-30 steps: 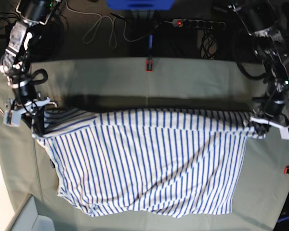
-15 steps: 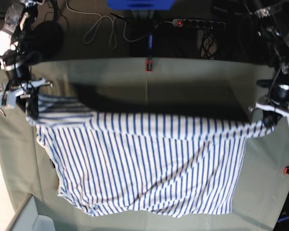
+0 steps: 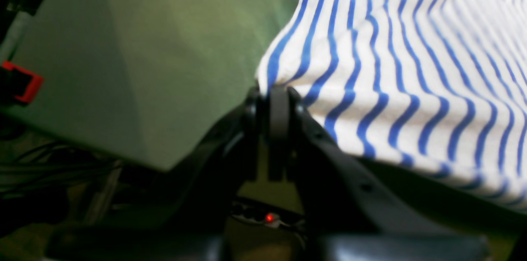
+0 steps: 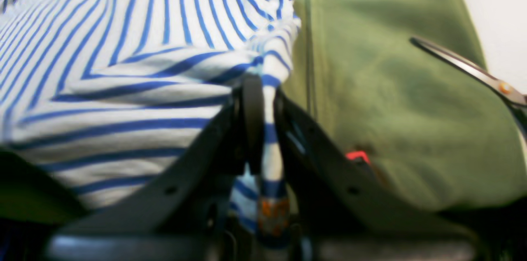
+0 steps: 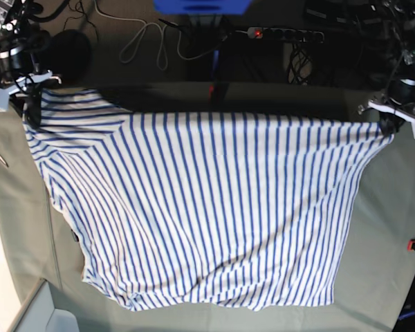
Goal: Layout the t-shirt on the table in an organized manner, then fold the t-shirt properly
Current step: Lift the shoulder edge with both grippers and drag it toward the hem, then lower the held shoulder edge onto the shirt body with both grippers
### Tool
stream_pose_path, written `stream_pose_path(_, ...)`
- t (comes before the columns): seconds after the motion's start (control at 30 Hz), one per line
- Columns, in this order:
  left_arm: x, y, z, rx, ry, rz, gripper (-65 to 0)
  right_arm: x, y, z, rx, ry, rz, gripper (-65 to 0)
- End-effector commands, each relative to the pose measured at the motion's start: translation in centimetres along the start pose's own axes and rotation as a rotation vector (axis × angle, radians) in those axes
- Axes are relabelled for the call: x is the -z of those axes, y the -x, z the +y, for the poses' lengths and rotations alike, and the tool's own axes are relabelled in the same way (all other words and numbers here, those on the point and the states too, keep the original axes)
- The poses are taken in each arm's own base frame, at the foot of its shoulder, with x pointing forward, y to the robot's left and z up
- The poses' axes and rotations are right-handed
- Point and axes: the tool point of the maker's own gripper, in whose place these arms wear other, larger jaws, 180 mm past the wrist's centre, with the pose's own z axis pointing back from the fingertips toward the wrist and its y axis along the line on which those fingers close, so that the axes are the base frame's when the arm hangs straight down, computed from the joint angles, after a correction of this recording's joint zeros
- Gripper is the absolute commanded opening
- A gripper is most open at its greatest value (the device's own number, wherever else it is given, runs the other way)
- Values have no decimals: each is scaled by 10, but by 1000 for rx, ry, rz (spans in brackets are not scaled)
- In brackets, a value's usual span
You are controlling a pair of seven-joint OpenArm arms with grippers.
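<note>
left claw (image 3: 273,88) – clamped on corner of white blue-striped cloth t-shirt (image 5: 207,207) | right claw (image 4: 263,84) – pinching opposite corner | shirt stretched taut above pale grey-green cloth surface (image 5: 401,207)

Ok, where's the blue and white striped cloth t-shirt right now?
In the base view the striped cloth t-shirt hangs stretched across the middle, its upper corners pinched by the right gripper and left gripper, its lower edge on the grey-green table.

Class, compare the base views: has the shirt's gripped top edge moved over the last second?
Yes. The t-shirt top edge has risen toward the table's far edge, now level with the red clamp.
</note>
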Motion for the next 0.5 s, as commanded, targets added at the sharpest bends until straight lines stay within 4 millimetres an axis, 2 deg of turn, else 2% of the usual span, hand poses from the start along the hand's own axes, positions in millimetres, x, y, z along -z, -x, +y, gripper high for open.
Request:
stream_pose_path(0.0, -6, -9, 8, 15, -17, -34, -648, -7, -9, -2, -11, -10, -31, -650)
stream_pose_path(0.2, -17, 4, 26, 16, -60, -3, -648, -22, 8, -3, -6, -5, 22, -650)
stream_pose_path(0.3, -19, 4, 32, 13, -75, -4, -648, -27, 13, -3, -6, -4, 39, -650)
stream_pose_path(0.47, -20, 9, 28, -3, -74, 2, -648, -32, 17, -4, -4, 1, 51, -650)
